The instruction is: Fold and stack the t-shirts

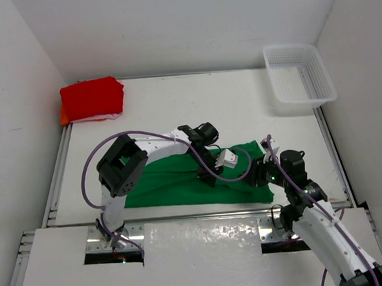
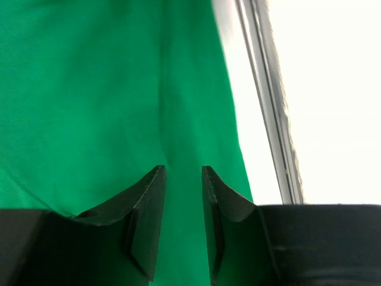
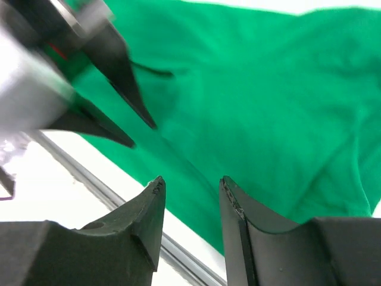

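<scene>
At six o'clock on the white table (image 1: 176,105), close to the arm bases, a green cloth t-shirt (image 1: 174,183) lies spread in a wide band, probably laid flat so it can be folded. Over its middle the left gripper (image 1: 208,176) points down at a slant, its arm arching high from nine o'clock. The right gripper (image 1: 261,172) leans in low at the shirt's three o'clock edge. Both pairs of jaws stand slightly parted, holding nothing. At eleven o'clock a folded red t-shirt (image 1: 92,97) tops an orange t-shirt (image 1: 64,116), apparently the finished stack.
</scene>
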